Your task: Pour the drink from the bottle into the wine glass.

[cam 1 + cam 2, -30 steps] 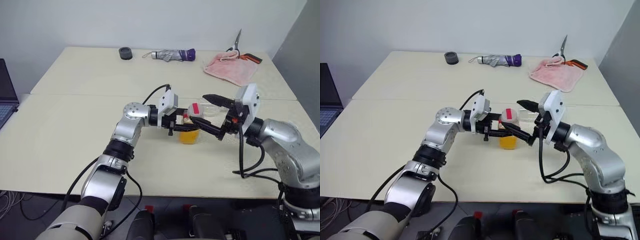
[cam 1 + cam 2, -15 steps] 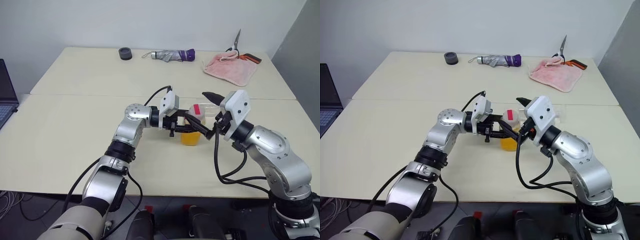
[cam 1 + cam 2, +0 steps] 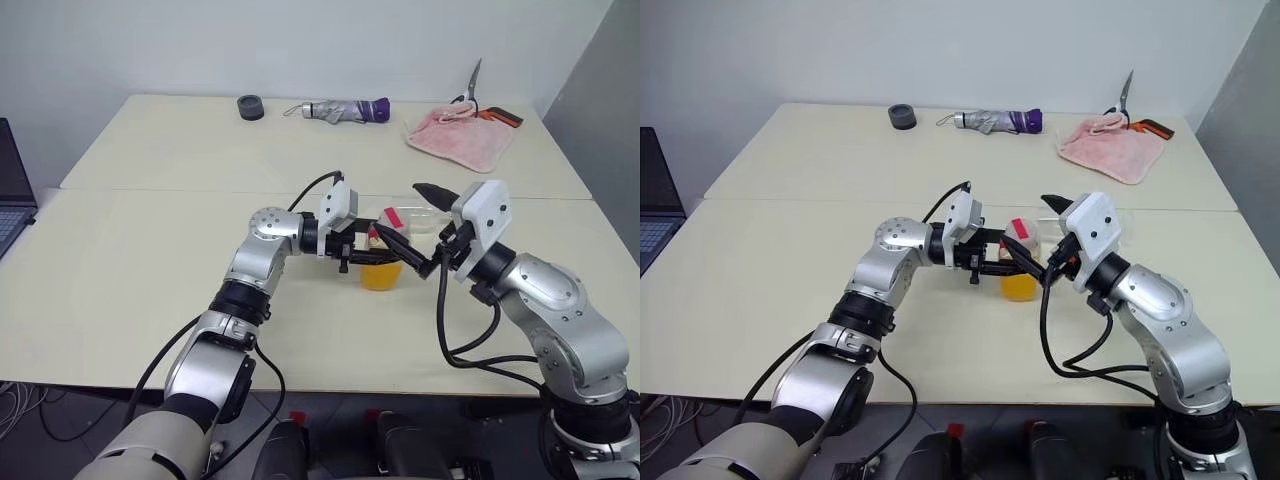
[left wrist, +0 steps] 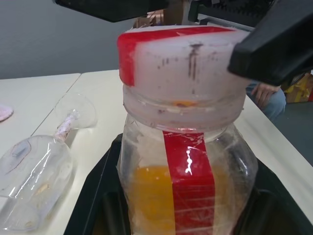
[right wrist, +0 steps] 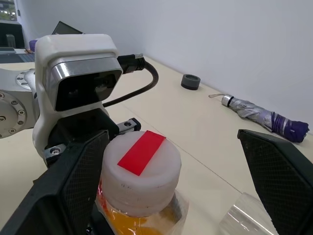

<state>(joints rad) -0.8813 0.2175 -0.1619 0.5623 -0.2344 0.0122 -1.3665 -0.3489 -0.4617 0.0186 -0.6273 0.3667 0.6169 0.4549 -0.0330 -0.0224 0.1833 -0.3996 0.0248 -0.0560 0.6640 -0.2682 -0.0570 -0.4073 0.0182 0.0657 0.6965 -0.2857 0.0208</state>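
Head views: the left pincer (image 3: pixel 362 252) is gripping the bottle (image 3: pixel 383 262) by its body, fingers closed tight on it, holding it upright near the middle of the bench (image 3: pixel 150 260). The right pincer (image 3: pixel 416 226) is standing wide open around the bottle's white cap (image 3: pixel 1020 232), holding nothing. The wine glass (image 3: pixel 428 219) is lying on its side just behind the bottle. An umbrella (image 3: pixel 345 109), a black ring (image 3: pixel 251 106) and a pink cloth (image 3: pixel 461 136) are sitting along the far edge.

Left wrist view: the bottle is showing orange drink (image 4: pixel 149 198), a red label strip (image 4: pixel 190 181) and a red-taped cap; the glass is lying beside it.

Right wrist view: the open black fingers (image 5: pixel 71 188) are flanking the cap.
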